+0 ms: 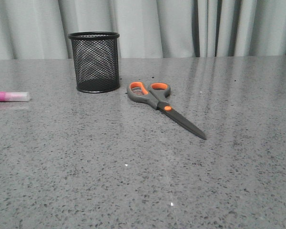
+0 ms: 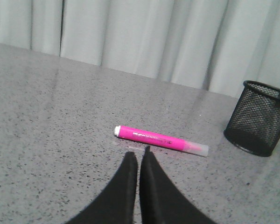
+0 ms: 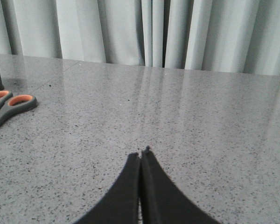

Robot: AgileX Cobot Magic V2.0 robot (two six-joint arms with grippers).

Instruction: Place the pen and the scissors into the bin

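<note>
On the grey speckled table (image 1: 143, 181), backed by a pale pleated curtain (image 1: 181, 26), three objects lie well apart from both arms. Neither arm appears in the front view; each shows only in its own wrist view.

Left gripper (image 2: 139, 153): clenched, its two black fingers pressed together with only a hairline seam between the tips. It grasps nothing and hangs over bare table, the tips well short of the pen and not touching it.

Right gripper (image 3: 141, 151): likewise clenched and empty, the tips meeting over open tabletop, well away from every object.

Bin (image 1: 95, 62): a black wire-mesh cup standing upright toward the far side of the table, left of centre. Through the mesh nothing can be made out inside it, though the interior is not fully visible.

Scissors (image 1: 163, 107): lying flat just right of the bin, blades closed. The grey handles with orange-lined loops lie nearest the bin, close beside its base but apart from it; the dark blades point away toward the near right.

Pen (image 1: 9, 97): a magenta marker lying flat at the left edge of the front view, its whitish cap end toward the bin, well apart from it.
</note>
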